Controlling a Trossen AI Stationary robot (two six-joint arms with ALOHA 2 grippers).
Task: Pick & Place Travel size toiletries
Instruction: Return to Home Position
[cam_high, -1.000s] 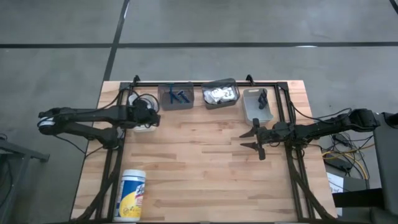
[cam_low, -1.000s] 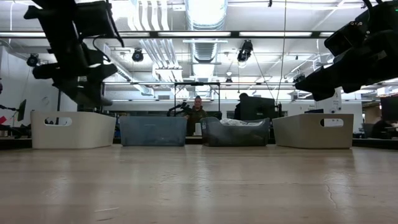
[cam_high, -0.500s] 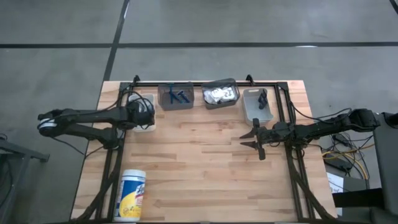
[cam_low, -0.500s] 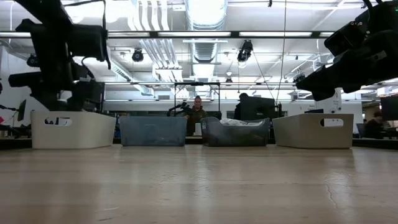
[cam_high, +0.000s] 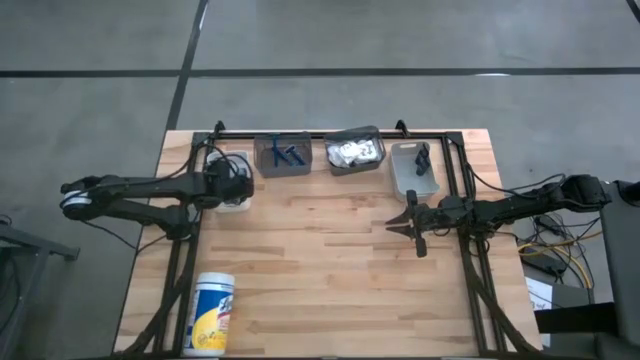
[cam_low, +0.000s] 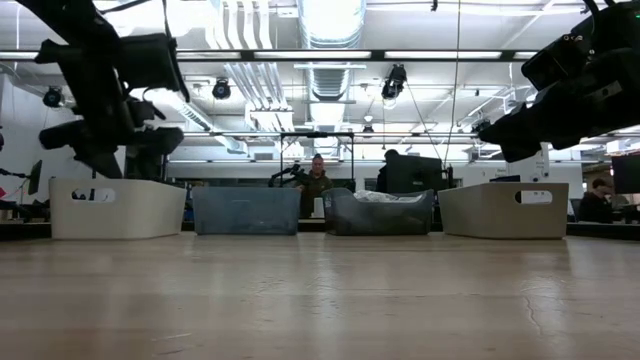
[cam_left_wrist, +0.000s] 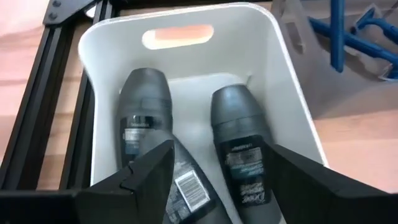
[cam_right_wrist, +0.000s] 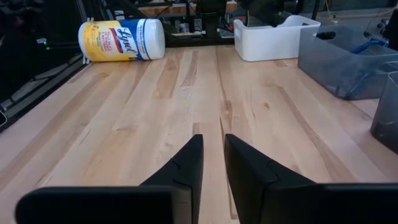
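Sorting looks done and we're in the wrap-up. The left gripper hangs right over the white bin at the table's far left corner, fingers spread wide with nothing between them. Below it lie the deodorant tubes: three, all dark grey and inside the bin, one half hidden under a finger.

The right gripper hovers above bare wood on its own side, fingers drawn almost together, only a sliver between them, carrying nothing.

By my read, the step is the retreat to rest. The left arm needs to rise straight up clear of the bin walls before pulling back, so a finger doesn't catch the rim.

Four bins line the far edge. Next to the white one, the bluish bin holds blue sticks, several crossed, too tangled to count. The clear bin has a heap of white packets, number unclear. The end bin holds black pieces, one or two. A single canister lies at the near left edge.
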